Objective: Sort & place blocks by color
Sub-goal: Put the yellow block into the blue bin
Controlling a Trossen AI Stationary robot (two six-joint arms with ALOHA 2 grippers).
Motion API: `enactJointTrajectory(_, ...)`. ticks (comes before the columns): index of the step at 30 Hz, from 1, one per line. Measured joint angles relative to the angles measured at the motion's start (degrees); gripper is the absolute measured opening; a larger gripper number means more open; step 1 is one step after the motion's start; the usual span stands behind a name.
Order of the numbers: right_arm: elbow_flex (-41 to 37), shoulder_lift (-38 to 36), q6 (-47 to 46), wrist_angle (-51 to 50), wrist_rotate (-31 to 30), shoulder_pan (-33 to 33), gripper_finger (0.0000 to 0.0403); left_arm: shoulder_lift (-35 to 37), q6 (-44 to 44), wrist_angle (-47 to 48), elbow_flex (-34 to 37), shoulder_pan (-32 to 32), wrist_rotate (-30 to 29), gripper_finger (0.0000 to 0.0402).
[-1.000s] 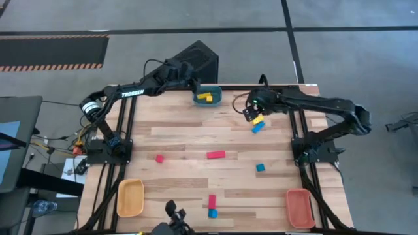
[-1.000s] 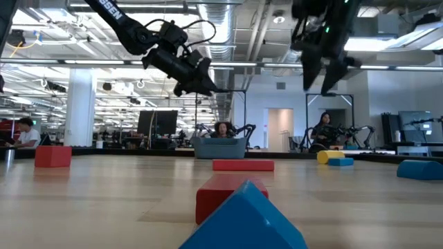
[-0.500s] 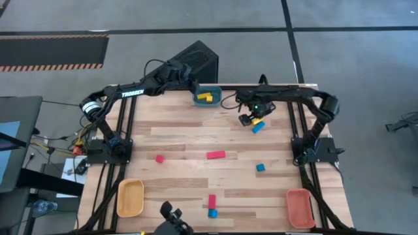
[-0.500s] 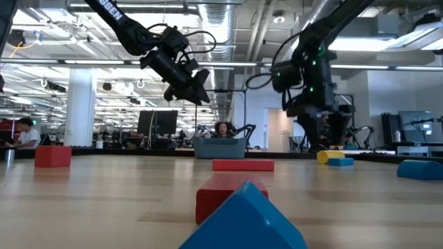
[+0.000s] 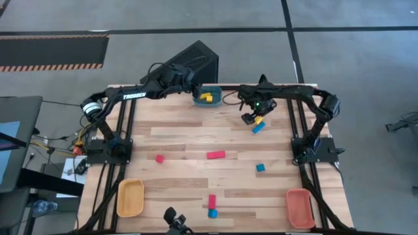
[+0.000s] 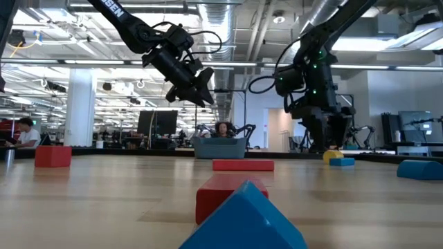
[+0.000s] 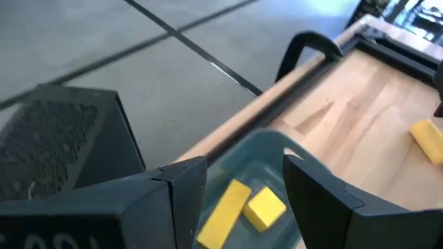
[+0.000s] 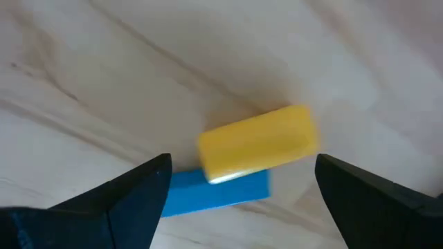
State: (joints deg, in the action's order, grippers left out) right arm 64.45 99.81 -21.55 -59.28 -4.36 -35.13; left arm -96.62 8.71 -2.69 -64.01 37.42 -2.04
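Sorting is only partly done: the teal tray [image 5: 208, 98] at the far edge of the worktop [image 5: 183, 140] holds two yellow blocks [image 7: 241, 207], a bar and a cube lying side by side, while the yellow tray [image 5: 130, 196] and the orange-red tray [image 5: 300, 207] at the near corners show nothing inside from above. Left on the bare wood are a yellow block [image 8: 258, 144] resting right beside a blue bar [image 8: 216, 191] near the far right, a small red block [image 5: 159, 158] and a red bar [image 5: 215, 155] about mid-worktop, a small blue block [image 5: 260, 168] to their right, and a red block [image 5: 211, 201] touching a blue block [image 5: 212, 213] at the near edge. Most of the work therefore seems to remain, and yellow pieces sitting in a teal tray may not match the intended colours. The right claw [image 5: 251, 118] reaches in from the right side and points down over the yellow-and-blue pair, its dark fingers [image 8: 131, 194] spread wide on either side of the yellow block, not touching it; it looks set to close on that piece. In the low view that claw sits down close to the wood. The left claw [image 5: 188, 87] is stretched across the far edge and hangs raised just beside and above the teal tray, its fingers [image 7: 181, 190] parted and holding nothing, with the two yellow blocks visible between them below.
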Motion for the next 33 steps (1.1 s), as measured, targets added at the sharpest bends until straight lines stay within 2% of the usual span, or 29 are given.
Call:
enactJointTrajectory(4, 0.0, -0.39, 7.83, 1.43, -0.04, -2.66, 0.038, 0.0, 0.04, -3.82, 0.0, -0.52, -3.32, 0.0181)
enactJointTrajectory(11, -0.01, 0.79, 12.68, 1.46, 4.97, -6.87, 0.038, 0.0, 4.02, -8.55, 0.0, -0.49, -2.92, 0.0181)
enactJointTrajectory(22, -0.43, 0.75, 16.05, 2.93, 7.41, -7.0, 0.038, 0.0, 5.18, -7.49, 0.0, -1.39, -1.34, 0.0181)
enactJointTrajectory(33, -6.01, 0.79, 16.0, 7.64, 7.15, -6.51, 0.038, -0.02, 5.49, -4.55, 0.02, -3.25, -1.31, 0.0181)
